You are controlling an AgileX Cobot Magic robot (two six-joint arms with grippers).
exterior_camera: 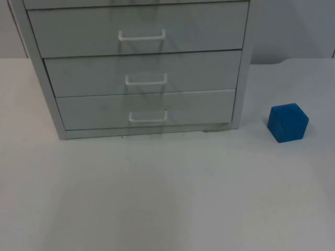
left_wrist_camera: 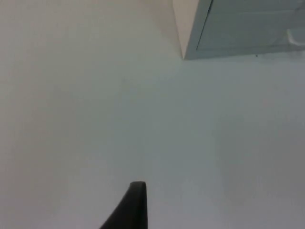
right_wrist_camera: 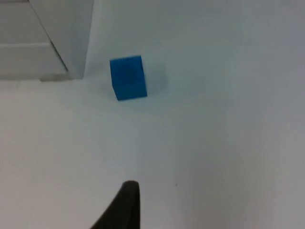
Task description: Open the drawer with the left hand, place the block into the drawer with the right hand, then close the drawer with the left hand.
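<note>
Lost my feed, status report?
Left gripper and right gripper above bare table, both moving. Drawers all shut. Blue block right of cabinet, untouched.

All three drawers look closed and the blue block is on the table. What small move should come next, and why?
Probably the left gripper, now above bare white table, should move toward a white drawer handle of the grey drawer cabinet. All drawers are shut, so the blue cube block beside it cannot go in yet.
</note>
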